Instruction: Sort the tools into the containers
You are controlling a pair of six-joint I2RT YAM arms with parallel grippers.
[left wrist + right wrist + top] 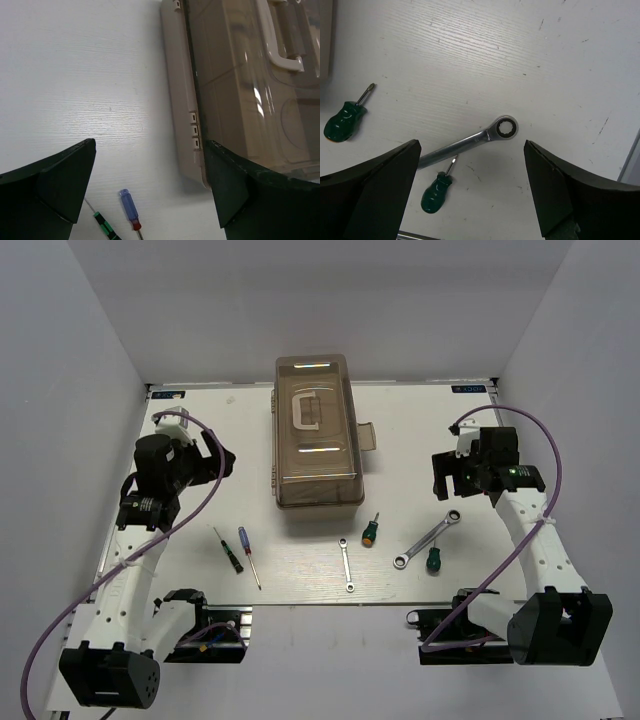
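Note:
The toolbox (312,435) stands shut at the table's middle back, with a translucent brown lid and a white handle (305,410). In front of it lie a black-green screwdriver (228,550), a blue-red screwdriver (247,552), a short wrench (346,565), a stubby green screwdriver (371,530), a longer wrench (428,538) and a second stubby one (433,559). My left gripper (222,462) hovers open left of the box (240,90), above the thin screwdrivers (129,207). My right gripper (447,480) hangs open over the long wrench (502,128) and a stubby screwdriver (437,192).
A brown latch tab (366,436) sticks out of the toolbox's right side. White walls close in the table on the left, back and right. All the tools lie near the table's front edge (330,602), between the two arm bases.

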